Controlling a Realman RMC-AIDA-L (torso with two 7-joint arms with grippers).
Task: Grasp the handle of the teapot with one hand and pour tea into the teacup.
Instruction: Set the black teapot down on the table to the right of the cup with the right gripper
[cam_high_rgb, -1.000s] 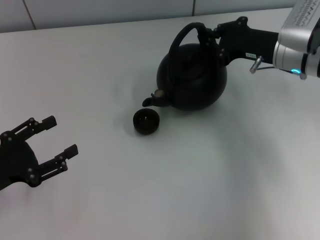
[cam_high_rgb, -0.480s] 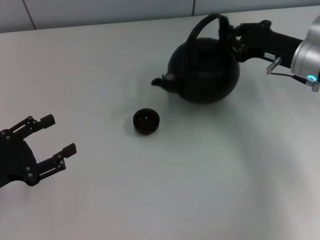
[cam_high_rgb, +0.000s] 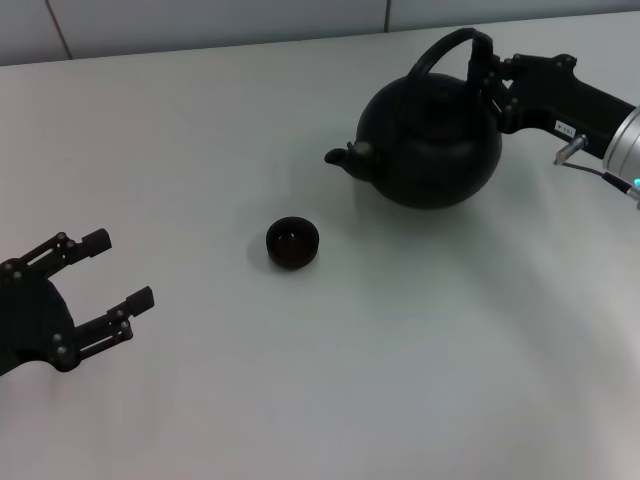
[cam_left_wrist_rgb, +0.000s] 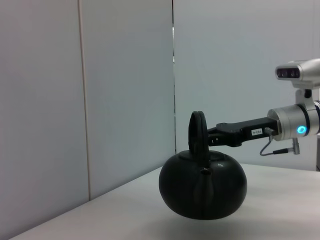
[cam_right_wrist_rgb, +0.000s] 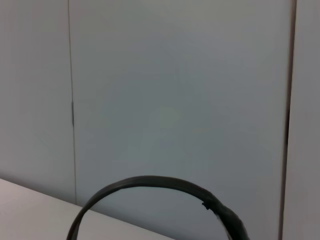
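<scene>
while the left end effector (cam_high_rgb: 118, 281) sits as before at the lower left of the head view, fingers spread apart and holding nothing, the teacup (cam_high_rgb: 292, 243) has kept its spot at centre on the white table (cam_high_rgb: 400, 360). the teapot (cam_high_rgb: 432, 146), round and matte black, has shifted up and right, spout (cam_high_rgb: 341, 157) now well apart from the cup. at upper right the right end effector (cam_high_rgb: 497, 84) stays clamped on the arched handle (cam_high_rgb: 450, 45).
</scene>
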